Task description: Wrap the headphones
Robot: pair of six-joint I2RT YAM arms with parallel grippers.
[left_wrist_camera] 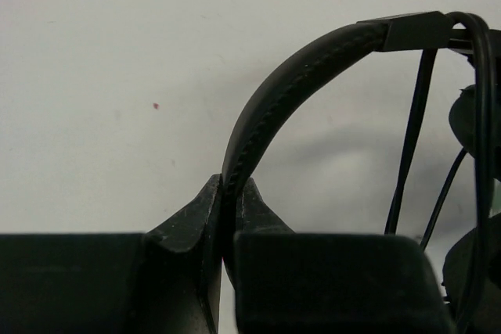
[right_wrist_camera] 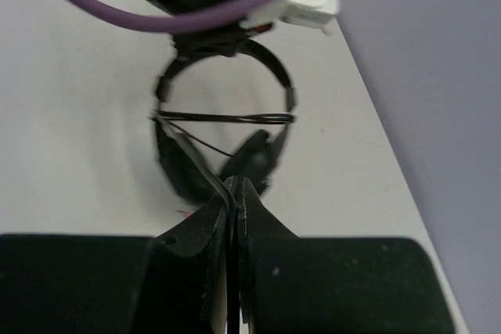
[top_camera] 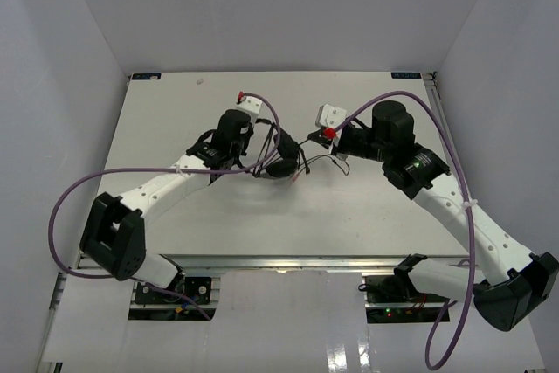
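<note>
The black headphones (top_camera: 278, 160) are held up near the table's middle, between the two arms. My left gripper (left_wrist_camera: 231, 193) is shut on the padded headband (left_wrist_camera: 290, 84), which arches up and to the right from the jaws. My right gripper (right_wrist_camera: 236, 187) is shut on the thin black cable (right_wrist_camera: 188, 149), which runs from the jaws toward the headphones (right_wrist_camera: 223, 127). Cable strands stretch straight across between the two sides of the headband (right_wrist_camera: 227, 118). In the top view the right gripper (top_camera: 332, 139) is just right of the headphones, and loose cable (top_camera: 330, 162) trails onto the table.
The white table (top_camera: 288, 224) is walled by white panels at the back and on both sides. Thick purple robot cables (top_camera: 79, 194) loop round both arms. The table's right edge (right_wrist_camera: 391, 170) is well away from the right gripper.
</note>
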